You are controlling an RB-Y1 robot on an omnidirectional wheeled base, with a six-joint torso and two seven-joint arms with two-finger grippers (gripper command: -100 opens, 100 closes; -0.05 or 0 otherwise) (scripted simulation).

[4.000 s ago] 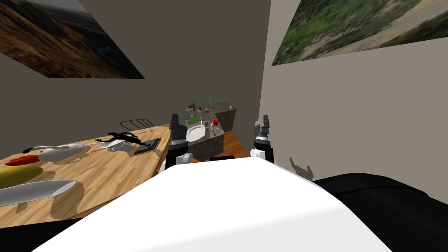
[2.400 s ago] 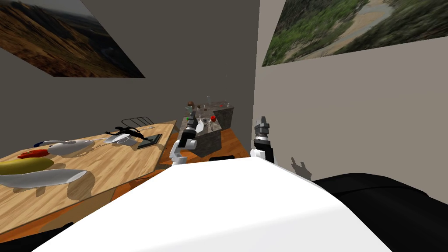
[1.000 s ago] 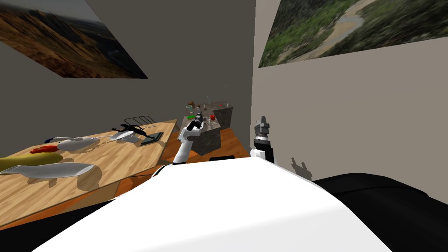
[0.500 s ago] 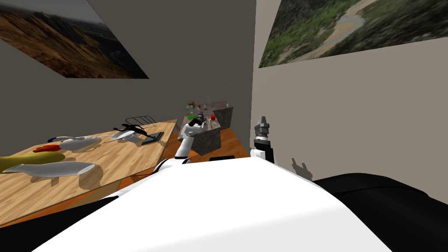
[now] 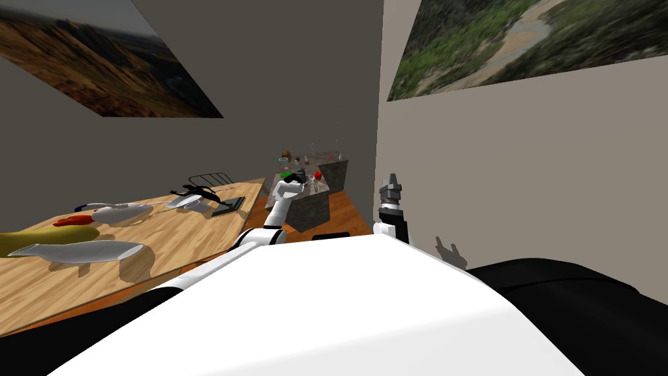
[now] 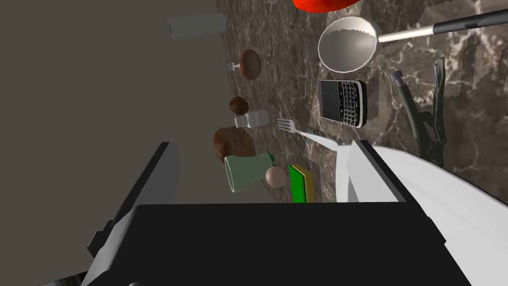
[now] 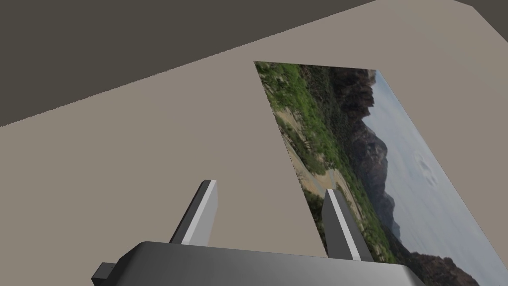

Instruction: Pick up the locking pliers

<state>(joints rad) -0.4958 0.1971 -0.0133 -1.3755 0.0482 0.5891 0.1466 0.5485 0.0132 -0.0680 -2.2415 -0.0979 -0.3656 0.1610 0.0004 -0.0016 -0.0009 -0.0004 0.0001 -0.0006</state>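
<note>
A dark marbled worktop point(image 6: 283, 44) carries a black keypad phone point(image 6: 343, 102) just beside a round ladle point(image 6: 346, 43). A fork point(image 6: 302, 132) lies between the phone and a small shaker point(image 6: 253, 119). A pale green cup point(image 6: 245, 171) stands near a green sponge point(image 6: 297, 182) and a white plate point(image 6: 446, 198).

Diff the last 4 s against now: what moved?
The left arm stretched forward from beside the chest. The left gripper now hangs open over the dark marble counter, holding nothing. The locking pliers lie outside one finger, untouched. My view shifted slightly too. The right gripper stayed raised by the wall, open.
</note>
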